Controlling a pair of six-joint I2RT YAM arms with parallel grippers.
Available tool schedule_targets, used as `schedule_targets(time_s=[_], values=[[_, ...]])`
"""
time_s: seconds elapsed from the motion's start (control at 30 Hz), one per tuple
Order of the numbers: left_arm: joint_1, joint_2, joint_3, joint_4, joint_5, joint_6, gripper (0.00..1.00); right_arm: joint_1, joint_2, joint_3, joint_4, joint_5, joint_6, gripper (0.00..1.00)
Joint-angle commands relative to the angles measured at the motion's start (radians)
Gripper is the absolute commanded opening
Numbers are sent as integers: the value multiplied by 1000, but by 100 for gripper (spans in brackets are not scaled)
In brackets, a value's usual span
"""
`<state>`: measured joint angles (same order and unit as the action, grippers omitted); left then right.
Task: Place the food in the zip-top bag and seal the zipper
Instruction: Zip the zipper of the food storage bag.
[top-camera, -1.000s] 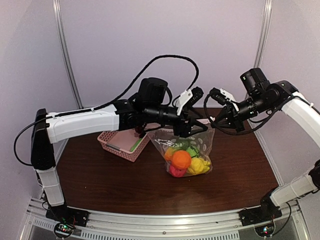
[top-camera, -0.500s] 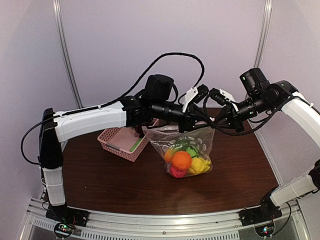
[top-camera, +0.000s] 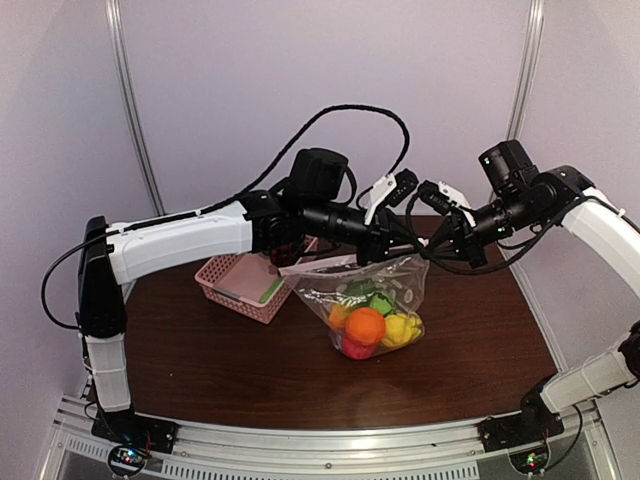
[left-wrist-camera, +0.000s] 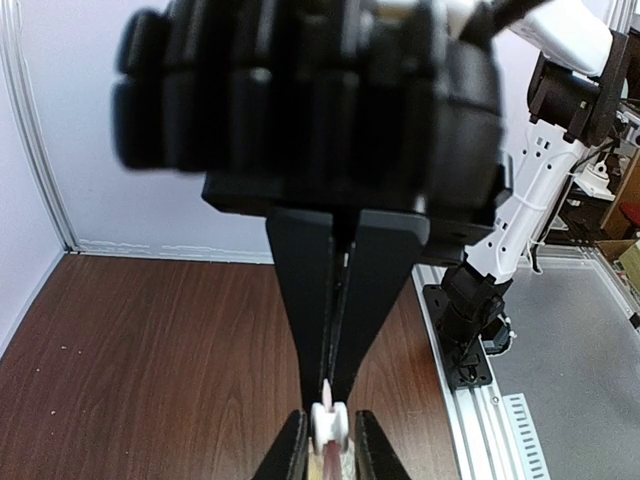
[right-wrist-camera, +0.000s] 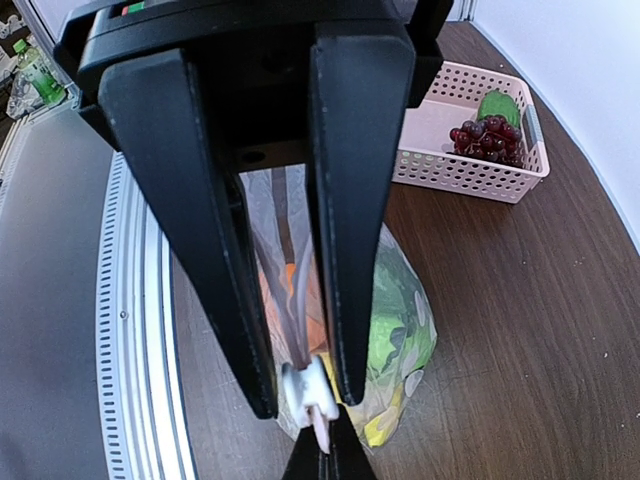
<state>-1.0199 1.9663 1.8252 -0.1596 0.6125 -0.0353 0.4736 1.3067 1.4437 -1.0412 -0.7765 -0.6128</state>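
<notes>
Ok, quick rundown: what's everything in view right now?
zip-top bag: one, clear with pale dots, hanging over the table centre
food in bag: several pieces, orange, yellow, green and red, bunched at the bottom; exact count unclear
zipper: one, pale strip with white slider, along the bag's top edge
pink basket: one, on the table left of the bag
grapes: one bunch, dark purple, in the basket
green piece: one, in the basket
table: one, dark brown wood
cable: one, black, looped above the left arm
left gripper: closing around the slider
right gripper: pinching the strip beside it
</notes>
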Motion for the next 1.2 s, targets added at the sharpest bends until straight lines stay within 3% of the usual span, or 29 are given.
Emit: schedule_targets(time_s=[0.0,0.13,0.4,0.83,1.17], values=[[4,8,22,20,21,-12,17,6,-33,-6,19,18,18,0],[4,12,21,9,8,-13,23,7,-39,-8,25,14,25,0],[4,13,23,22,11,-26,21,6,-41,-15,33,12,31,0],[7,16,39,0,27,-15,0,-12,-55,-24,49,-1,35,0],[58,-87,-85,-55,-5,5,0,-96,-115,-31,52,-61,-6,0]])
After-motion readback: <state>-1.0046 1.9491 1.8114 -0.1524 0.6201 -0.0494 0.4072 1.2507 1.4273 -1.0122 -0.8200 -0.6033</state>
